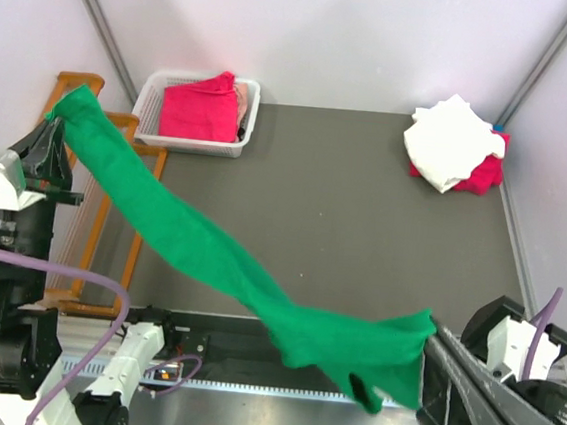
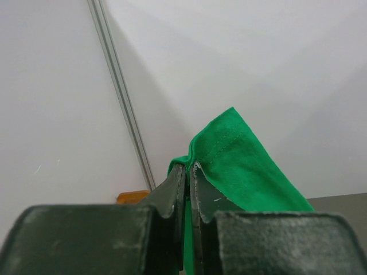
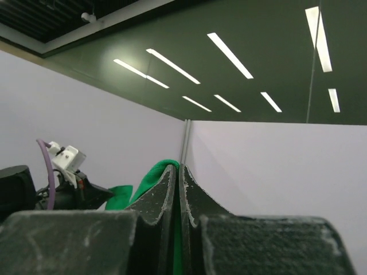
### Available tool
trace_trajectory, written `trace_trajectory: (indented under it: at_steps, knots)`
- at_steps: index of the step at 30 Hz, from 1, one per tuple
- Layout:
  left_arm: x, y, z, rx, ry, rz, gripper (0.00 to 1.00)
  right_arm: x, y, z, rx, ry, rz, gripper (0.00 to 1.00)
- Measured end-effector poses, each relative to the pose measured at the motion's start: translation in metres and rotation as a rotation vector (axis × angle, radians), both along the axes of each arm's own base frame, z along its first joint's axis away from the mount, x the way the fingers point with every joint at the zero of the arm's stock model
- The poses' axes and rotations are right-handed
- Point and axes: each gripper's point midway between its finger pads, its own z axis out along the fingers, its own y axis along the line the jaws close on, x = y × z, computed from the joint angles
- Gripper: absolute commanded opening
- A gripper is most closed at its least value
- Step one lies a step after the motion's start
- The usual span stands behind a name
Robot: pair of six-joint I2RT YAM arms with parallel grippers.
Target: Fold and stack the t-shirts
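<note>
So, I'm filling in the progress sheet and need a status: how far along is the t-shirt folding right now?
Done: a folded white t-shirt sits on a crimson t-shirt in the far right corner. In hand: the green t-shirt hangs stretched between the left gripper and right gripper, both shut on it, not yet folded. Left: folding it, then the red t-shirt in the basket.

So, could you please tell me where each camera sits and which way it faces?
Top external: fixed above and behind the arms, looking down on the table; left arm and right arm show, stretching the green t-shirt between them.
Left wrist: on the left arm, facing the white wall; its jaws show, shut on the t-shirt.
Right wrist: on the right arm, tilted up at wall and ceiling lights; its jaws show, shut on the t-shirt.
Shared: all show the green t-shirt.
</note>
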Motion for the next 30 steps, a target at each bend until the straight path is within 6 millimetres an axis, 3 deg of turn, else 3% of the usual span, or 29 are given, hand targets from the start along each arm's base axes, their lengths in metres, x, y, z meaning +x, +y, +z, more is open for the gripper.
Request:
trace_trajectory:
  at_steps: [2, 4, 5, 7, 8, 9, 11, 13, 16, 18, 20, 24, 27, 30]
  knots:
    - [-0.001, 0.0, 0.0, -0.007, -0.003, -0.003, 0.0, -0.005, 0.003, 0.001, -0.006, -0.008, -0.001, 0.0]
    - [0.005, 0.0, -0.004, -0.012, 0.011, -0.005, 0.0, 0.014, 0.009, 0.004, -0.007, 0.001, -0.067, 0.0]
    - [0.01, 0.0, -0.008, -0.014, 0.025, -0.006, 0.0, 0.039, 0.012, 0.009, 0.005, 0.01, -0.16, 0.0]
    - [0.023, 0.0, -0.016, -0.015, 0.056, -0.006, 0.0, 0.126, 0.02, 0.004, -0.051, 0.072, -0.482, 0.0]
    - [0.031, 0.001, -0.021, -0.016, 0.077, -0.006, 0.0, 0.182, 0.015, -0.006, -0.103, 0.122, -0.696, 0.0]
    - [0.038, 0.001, -0.026, -0.016, 0.095, -0.006, 0.0, 0.217, 0.008, -0.015, -0.144, 0.169, -0.826, 0.0]
    - [0.058, 0.002, -0.04, -0.017, 0.147, -0.004, 0.0, 0.283, -0.027, -0.037, -0.201, 0.294, -1.083, 0.0]
    - [0.08, 0.003, -0.057, -0.015, 0.208, -0.002, 0.0, 0.316, -0.069, -0.054, -0.214, 0.401, -1.239, 0.0]
    - [0.109, 0.001, -0.087, -0.007, 0.303, -0.016, 0.0, 0.335, -0.136, -0.076, -0.202, 0.524, -1.414, 0.0]
    - [0.126, -0.002, -0.109, 0.0, 0.373, -0.034, 0.0, 0.337, -0.168, -0.093, -0.18, 0.59, -1.48, 0.0]
    - [0.14, -0.005, -0.125, 0.008, 0.425, -0.052, 0.0, 0.336, -0.187, -0.11, -0.158, 0.643, -1.499, 0.0]
    - [0.157, -0.008, -0.148, 0.022, 0.504, -0.075, 0.0, 0.339, -0.186, -0.135, -0.181, 0.69, -1.486, 0.0]
    - [0.157, -0.008, -0.149, 0.032, 0.507, -0.074, 0.0, 0.344, -0.178, -0.147, -0.252, 0.697, -1.507, 0.0]
    - [0.154, -0.007, -0.139, 0.037, 0.484, -0.072, 0.0, 0.343, -0.17, -0.144, -0.294, 0.675, -1.5, 0.0]
